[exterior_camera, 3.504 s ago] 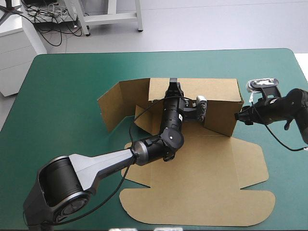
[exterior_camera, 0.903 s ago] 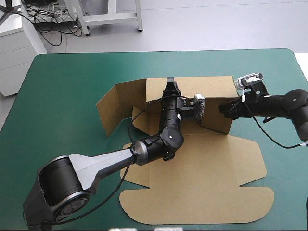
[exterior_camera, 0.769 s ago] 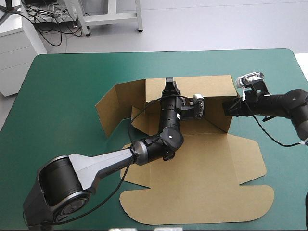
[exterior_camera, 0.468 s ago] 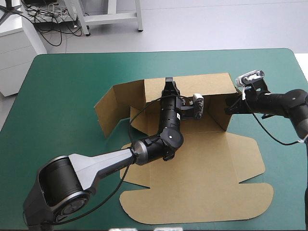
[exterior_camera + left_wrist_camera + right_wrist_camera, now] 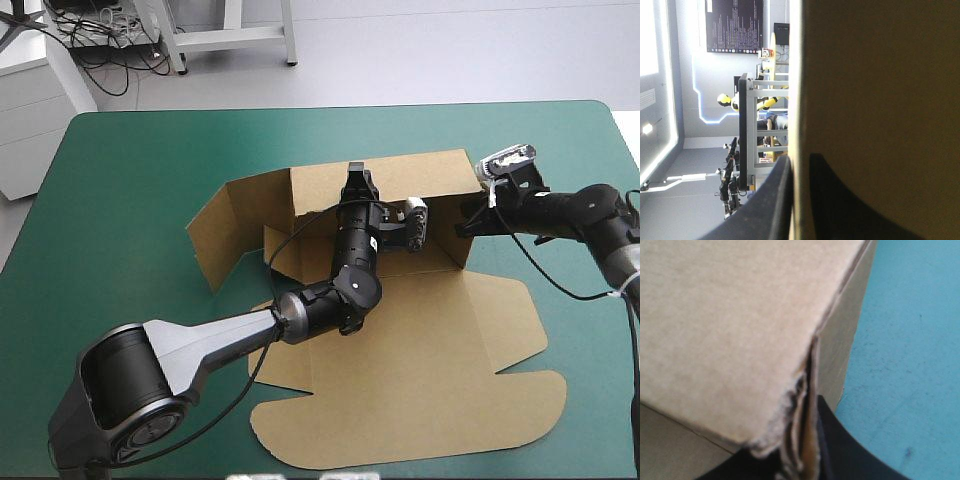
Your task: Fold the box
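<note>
The brown box (image 5: 400, 380) lies in the middle of the table with its lid part flat toward the near edge. Its back wall (image 5: 400, 178) stands raised, and my left gripper (image 5: 357, 180) is shut over that wall's top edge. In the left wrist view the board edge (image 5: 796, 75) runs upright between the two black fingers (image 5: 770, 200). My right gripper (image 5: 468, 222) is shut on the box's right side wall (image 5: 462, 240). In the right wrist view the layered board edge (image 5: 807, 375) sits between the fingers (image 5: 840, 450).
The box's left side flap (image 5: 215, 235) stands half raised and splayed outward. The teal-green cover (image 5: 130, 180) lies bare to the left, right and far side of the box. The lid's rounded front flap (image 5: 400, 440) reaches close to the near edge.
The right gripper has closed on the right side wall and swung it inward. The whole box has turned and shifted a little to the left. The left arm kept its hold on the back wall.
</note>
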Tool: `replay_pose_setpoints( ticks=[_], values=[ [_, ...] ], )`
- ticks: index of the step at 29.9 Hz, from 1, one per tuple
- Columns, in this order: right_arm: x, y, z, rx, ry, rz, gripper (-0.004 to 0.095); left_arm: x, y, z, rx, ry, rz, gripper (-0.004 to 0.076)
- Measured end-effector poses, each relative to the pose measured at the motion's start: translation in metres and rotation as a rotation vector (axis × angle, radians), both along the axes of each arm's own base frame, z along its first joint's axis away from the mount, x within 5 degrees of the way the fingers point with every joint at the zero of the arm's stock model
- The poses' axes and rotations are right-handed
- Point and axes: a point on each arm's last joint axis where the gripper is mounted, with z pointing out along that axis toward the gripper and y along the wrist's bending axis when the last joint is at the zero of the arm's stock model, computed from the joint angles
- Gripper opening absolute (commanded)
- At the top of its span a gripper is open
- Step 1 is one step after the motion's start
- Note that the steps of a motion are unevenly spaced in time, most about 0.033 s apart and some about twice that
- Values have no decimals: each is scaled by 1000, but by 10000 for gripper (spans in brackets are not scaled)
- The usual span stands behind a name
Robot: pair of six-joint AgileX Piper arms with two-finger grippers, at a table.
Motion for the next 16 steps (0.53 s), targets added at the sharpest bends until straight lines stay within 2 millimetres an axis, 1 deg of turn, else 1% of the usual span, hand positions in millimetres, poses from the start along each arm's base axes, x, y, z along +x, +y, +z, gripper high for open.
replay_pose_setpoints(
  ticks=[2,4,10,13,16],
  values=[
    [0,7,0,-11,-5,-1,2,0,-1,-1,0,5,-9,308],
    [1,14,1,-17,-11,-7,2,0,-2,-3,1,11,-18,351],
    [2,27,2,-30,-20,-74,2,0,-3,-4,4,12,-22,353],
    [2,30,3,-38,-24,-116,2,-1,-3,-3,5,10,-23,353],
    [3,30,4,-43,-25,-160,2,-6,-7,-3,2,6,-31,353]
  ],
)
